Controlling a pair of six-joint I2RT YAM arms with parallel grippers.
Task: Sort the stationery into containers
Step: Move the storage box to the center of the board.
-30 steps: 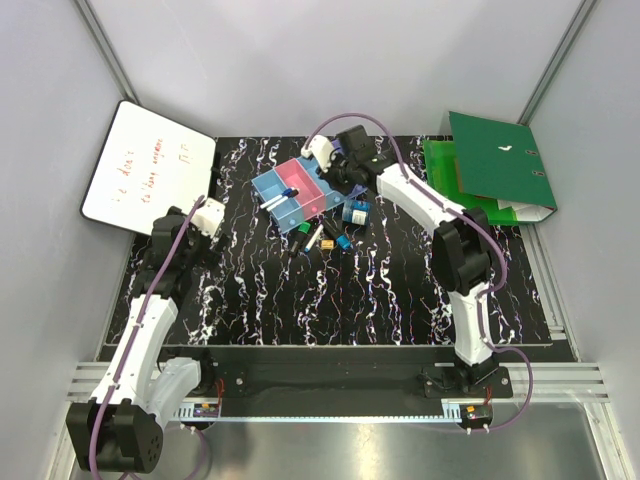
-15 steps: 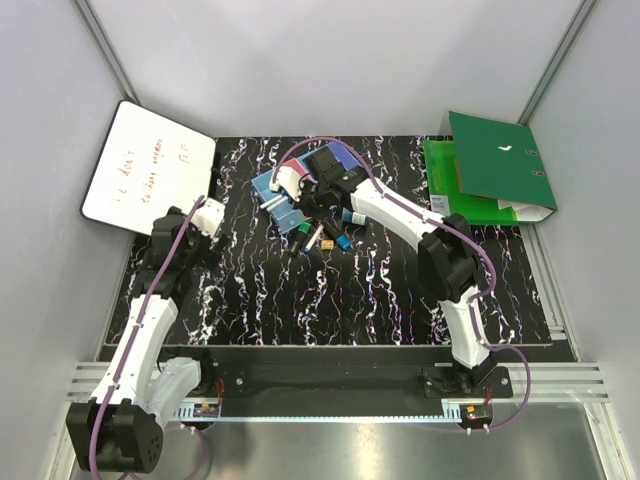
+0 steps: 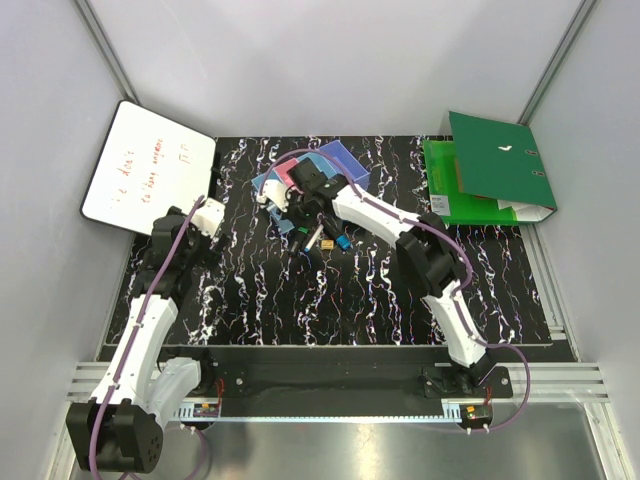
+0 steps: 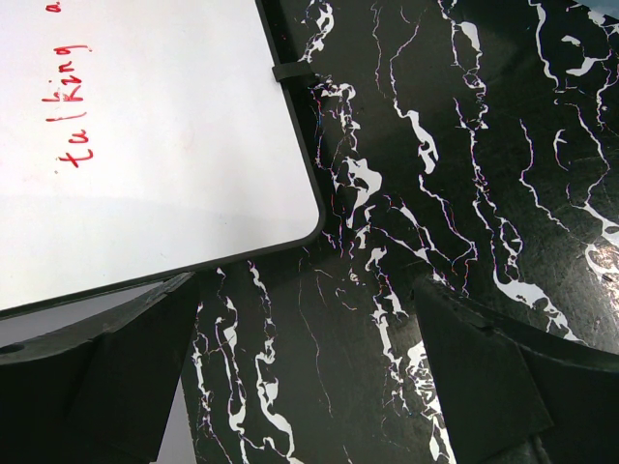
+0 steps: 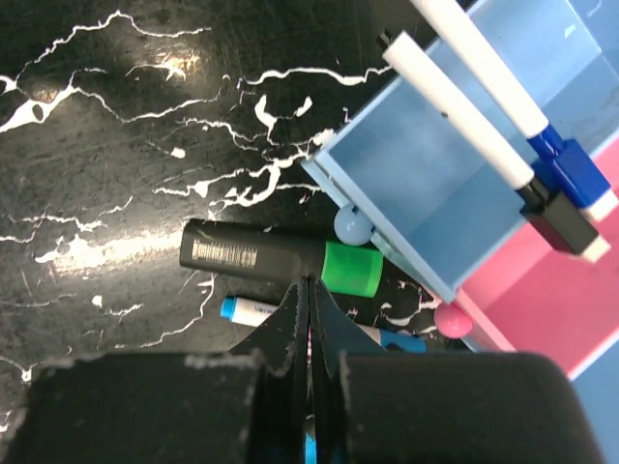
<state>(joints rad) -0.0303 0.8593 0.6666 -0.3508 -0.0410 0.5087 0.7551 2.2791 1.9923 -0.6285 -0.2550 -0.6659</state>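
A: At the far middle of the tabletop (image 3: 300,300), what?
B: Row of small joined translucent rectangular plastic bins (image 5: 435,193), light blue next to pink. Across the top of the light blue one, two white markers (image 5: 459,116), capped ends toward the pink side.
A: Right gripper (image 5: 309,314)?
B: Pinched fully together, gripping nothing. Hangs over a black marker with a green band (image 5: 271,256), flat on the tabletop just off the light blue bin's corner; beside that, a white marker with a light-blue tip (image 5: 242,311), partly hidden.
A: Left gripper (image 4: 309,396)?
B: Spread wide, nothing between the fingers. Hovers near the left edge, by the rounded corner of the white whiteboard with red writing (image 4: 145,145).
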